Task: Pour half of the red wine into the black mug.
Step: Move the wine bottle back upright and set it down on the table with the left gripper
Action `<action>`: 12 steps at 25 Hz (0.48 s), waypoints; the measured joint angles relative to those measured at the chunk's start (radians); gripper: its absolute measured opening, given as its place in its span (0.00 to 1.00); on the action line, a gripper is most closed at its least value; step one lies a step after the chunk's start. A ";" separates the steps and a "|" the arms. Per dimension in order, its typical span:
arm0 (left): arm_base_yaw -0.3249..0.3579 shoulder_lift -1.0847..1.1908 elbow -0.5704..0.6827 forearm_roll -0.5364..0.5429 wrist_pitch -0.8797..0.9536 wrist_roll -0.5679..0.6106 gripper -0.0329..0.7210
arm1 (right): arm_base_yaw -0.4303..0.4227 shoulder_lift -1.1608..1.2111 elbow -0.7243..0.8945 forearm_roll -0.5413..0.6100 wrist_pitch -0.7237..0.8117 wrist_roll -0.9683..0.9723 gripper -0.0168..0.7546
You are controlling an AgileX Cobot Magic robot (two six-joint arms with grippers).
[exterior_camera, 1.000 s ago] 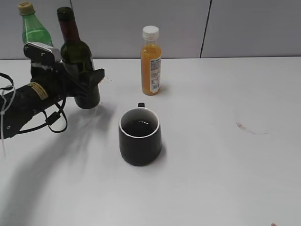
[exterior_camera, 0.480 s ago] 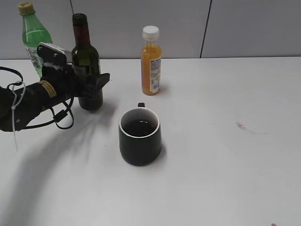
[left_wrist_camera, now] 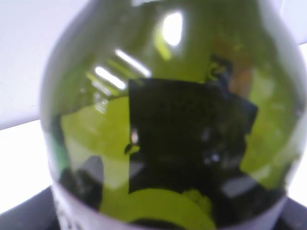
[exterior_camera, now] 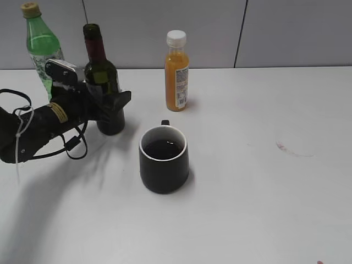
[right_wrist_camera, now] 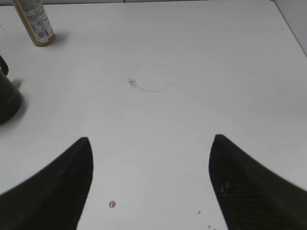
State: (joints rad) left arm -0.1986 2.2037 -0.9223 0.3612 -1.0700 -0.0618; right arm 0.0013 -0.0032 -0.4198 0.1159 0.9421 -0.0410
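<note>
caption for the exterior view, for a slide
Left gripper holds the wine bottle upright beside the black mug, which contains dark liquid.

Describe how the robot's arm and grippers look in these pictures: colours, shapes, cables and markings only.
The left arm is black and tubular, with a yellow label band near the wrist, a silver-grey block on top, loose black cables looping beneath and a white cable tie hanging. Its left gripper has black, angular fingers. The right gripper shows two broad black fingers tapering to blunt tips, with a finely textured surface.
</note>
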 joint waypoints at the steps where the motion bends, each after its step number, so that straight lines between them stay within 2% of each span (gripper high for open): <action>1: 0.000 0.000 0.005 -0.001 -0.007 0.000 0.76 | 0.000 0.000 0.000 0.000 0.000 0.000 0.76; 3: 0.000 0.000 0.016 -0.001 -0.021 -0.001 0.76 | 0.000 0.000 0.000 0.000 0.000 0.001 0.76; 7: 0.000 -0.008 0.029 -0.004 -0.043 -0.001 0.84 | 0.000 0.000 0.000 0.000 0.000 0.001 0.76; 12: 0.000 -0.057 0.044 -0.022 -0.051 -0.003 0.86 | 0.000 0.000 0.000 0.000 0.000 0.001 0.76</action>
State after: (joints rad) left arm -0.1986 2.1467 -0.8785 0.3391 -1.1210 -0.0646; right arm 0.0013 -0.0032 -0.4198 0.1159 0.9421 -0.0400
